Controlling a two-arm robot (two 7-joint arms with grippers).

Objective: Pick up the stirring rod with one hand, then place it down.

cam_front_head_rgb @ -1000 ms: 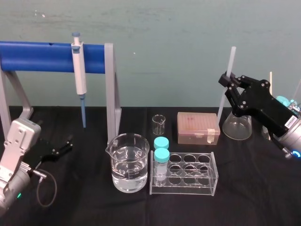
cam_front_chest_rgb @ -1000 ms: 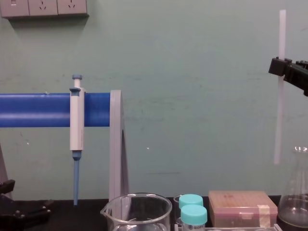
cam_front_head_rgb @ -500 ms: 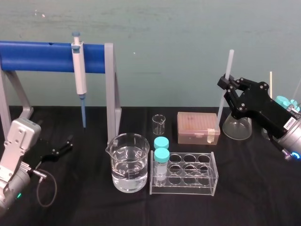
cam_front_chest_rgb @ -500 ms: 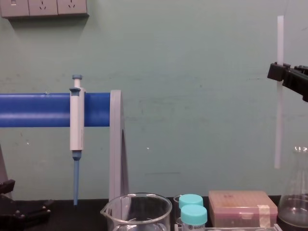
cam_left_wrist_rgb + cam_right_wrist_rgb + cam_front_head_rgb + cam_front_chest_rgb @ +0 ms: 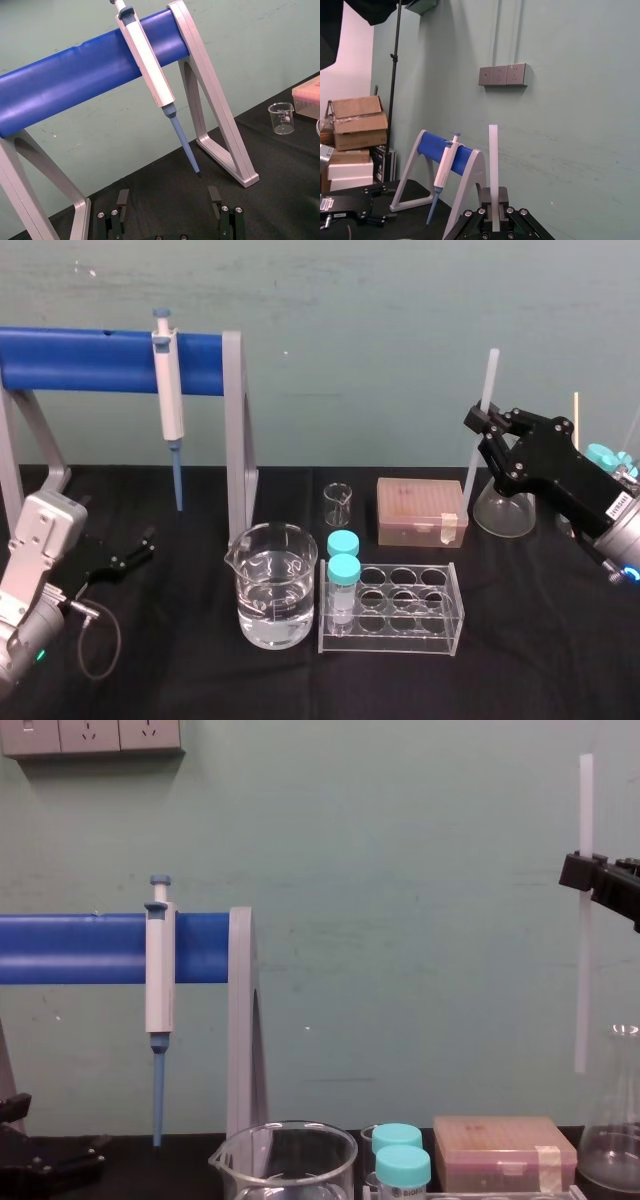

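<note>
- Just left of the flask, the stirring rod stands nearly upright in the air. Its lower end is off the table, about level with the flask's neck. Whether it hangs in front of the flask or behind it I cannot tell.
- The right gripper is clenched on the rod's upper part, with a shorter length above the fingers and the longer length hanging below.
- By its look, the rod is light, stiff and smooth, and probably brittle. It could slide in the pinch or snap if knocked against the flask.
- A hold nearer the middle would balance better. With this high hold the lower end can swing, so the set-down wants a slow descent, clear of the flask's rim.
- Farther left of the flask sit a tan box, a clear rack and a beaker of water.
- Far left of the flask, the left gripper rests low with its fingers spread and nothing in them, near the pipette hanging on its blue stand.
</note>
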